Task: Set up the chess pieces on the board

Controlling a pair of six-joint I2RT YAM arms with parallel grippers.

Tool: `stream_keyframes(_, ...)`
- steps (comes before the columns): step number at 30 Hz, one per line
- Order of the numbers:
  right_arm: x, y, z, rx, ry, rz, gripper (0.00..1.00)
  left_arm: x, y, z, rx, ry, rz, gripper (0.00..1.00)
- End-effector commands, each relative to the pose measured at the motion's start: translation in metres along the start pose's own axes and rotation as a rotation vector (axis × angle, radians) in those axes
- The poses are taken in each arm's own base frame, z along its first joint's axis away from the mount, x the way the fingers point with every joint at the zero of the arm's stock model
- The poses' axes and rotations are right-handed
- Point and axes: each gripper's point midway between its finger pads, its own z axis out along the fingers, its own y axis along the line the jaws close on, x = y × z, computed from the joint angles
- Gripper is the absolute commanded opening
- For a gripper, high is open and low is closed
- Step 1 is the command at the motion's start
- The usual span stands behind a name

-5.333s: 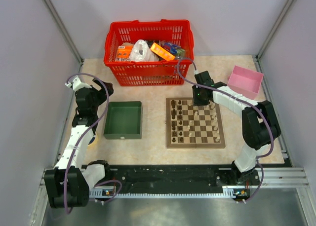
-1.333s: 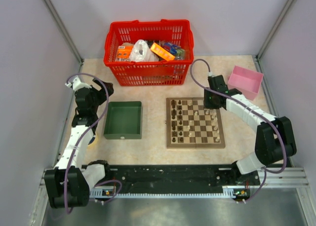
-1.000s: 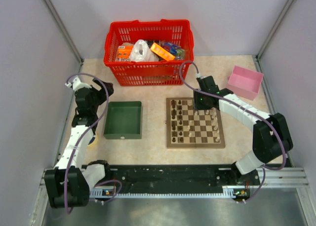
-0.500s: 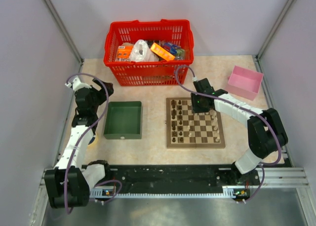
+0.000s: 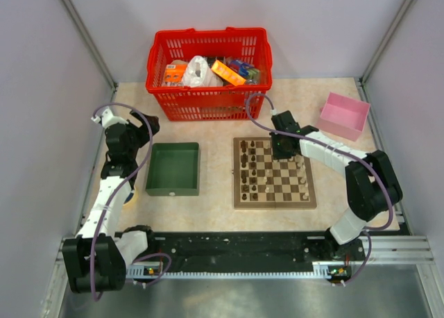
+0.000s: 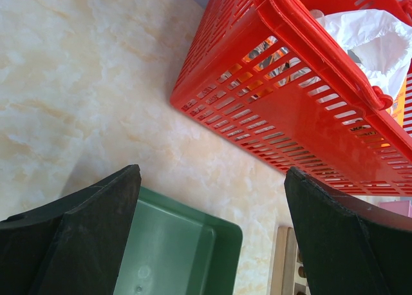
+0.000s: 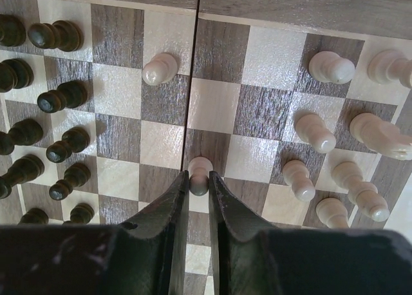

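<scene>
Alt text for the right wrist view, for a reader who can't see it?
The right gripper pinches a pale pawn standing on the chessboard. Dark pieces cluster on the left of the view, pale pieces on the right.

Bright, even overhead light, short soft shadows, slight sheen on the board [image 7: 257,57], focus sharp.

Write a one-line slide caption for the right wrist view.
Right claw gripping a pale pawn on the board, dark pieces left, pale pieces right.
</scene>
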Motion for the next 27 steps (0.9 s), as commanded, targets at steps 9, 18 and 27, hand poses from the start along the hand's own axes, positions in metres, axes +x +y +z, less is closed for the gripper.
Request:
stream_keyframes(9, -0.013, -0.009, -0.04, 0.014, -0.114, 0.015, 0.13, -0.011, -0.005, 0.0, 0.025, -0.041, 0.008, 0.99)
stream_keyframes(18, 0.013, -0.042, -0.044, 0.061, -0.083, 0.085, 0.13, -0.007, -0.006, 0.001, 0.037, -0.034, 0.0, 0.99)
stream_keyframes(27, 0.014, -0.056, -0.033, 0.107, -0.067, 0.104, 0.13, -0.009, -0.005, 0.001, 0.034, -0.038, -0.001, 0.99)
